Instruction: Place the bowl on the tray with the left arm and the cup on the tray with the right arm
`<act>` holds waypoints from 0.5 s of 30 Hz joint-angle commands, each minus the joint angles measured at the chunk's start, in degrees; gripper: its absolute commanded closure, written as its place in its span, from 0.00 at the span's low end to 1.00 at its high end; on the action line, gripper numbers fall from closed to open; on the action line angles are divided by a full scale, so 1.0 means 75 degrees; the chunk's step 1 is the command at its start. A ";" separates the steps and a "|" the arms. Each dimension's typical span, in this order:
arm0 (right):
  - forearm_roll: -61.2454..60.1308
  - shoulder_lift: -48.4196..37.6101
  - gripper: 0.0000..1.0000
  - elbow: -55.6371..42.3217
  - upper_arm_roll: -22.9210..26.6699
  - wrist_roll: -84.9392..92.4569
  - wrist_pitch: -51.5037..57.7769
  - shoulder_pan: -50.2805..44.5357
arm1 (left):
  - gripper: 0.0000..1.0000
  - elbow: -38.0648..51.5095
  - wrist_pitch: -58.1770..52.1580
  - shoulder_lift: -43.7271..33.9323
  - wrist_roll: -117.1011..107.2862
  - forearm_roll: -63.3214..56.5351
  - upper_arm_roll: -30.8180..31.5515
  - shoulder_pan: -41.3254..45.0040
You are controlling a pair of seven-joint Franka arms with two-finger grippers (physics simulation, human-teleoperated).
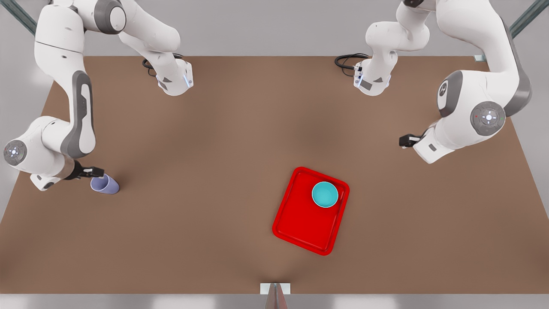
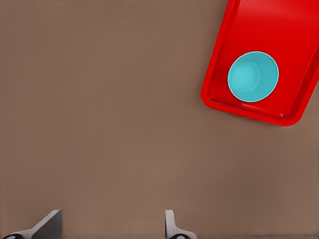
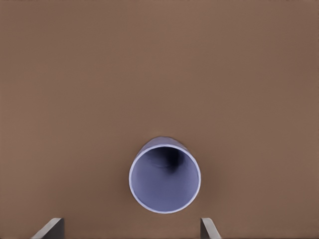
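Note:
The teal bowl [image 1: 324,194] [image 2: 253,76] sits upright inside the red tray [image 1: 302,227] [image 2: 294,30], near one corner. My left gripper [image 1: 404,140] [image 2: 112,216] hangs open over bare table at the front view's right, well away from the tray and holding nothing. At the front view's left, the lavender cup [image 1: 105,184] [image 3: 165,179] rests on the table. My right gripper [image 1: 98,173] [image 3: 130,222] hovers right over it, looking down into its mouth. Its fingers are open, spread wider than the cup and not touching it.
The brown table [image 1: 206,150] stretches between the cup and the tray. Both arm bases with black cables [image 1: 347,60] stand at the far edge. A small grey bracket [image 1: 275,292] juts up at the near edge.

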State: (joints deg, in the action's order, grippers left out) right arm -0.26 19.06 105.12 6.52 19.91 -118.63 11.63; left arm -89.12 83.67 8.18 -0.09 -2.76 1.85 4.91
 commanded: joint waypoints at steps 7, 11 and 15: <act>-0.0223 0.0458 0.00 0.0000 -0.0002 0.0545 -0.0331 0.0453 | 0.00 0.0000 0.0000 0.0000 0.0070 0.0004 -0.0001 0.0014; -0.0235 0.0775 0.00 0.0000 -0.0014 0.0533 -0.0883 0.0523 | 0.00 0.0000 0.0000 0.0000 0.0070 0.0086 -0.0012 0.0014; -0.0387 0.0845 0.00 0.0058 -0.0177 0.0521 -0.0976 0.0594 | 0.00 0.0000 0.0012 0.0047 0.0070 0.0086 -0.0012 0.0002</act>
State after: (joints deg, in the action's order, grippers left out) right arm -3.16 25.48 105.63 5.13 23.82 -125.71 16.51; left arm -89.18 83.76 8.53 0.44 -2.22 1.76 4.98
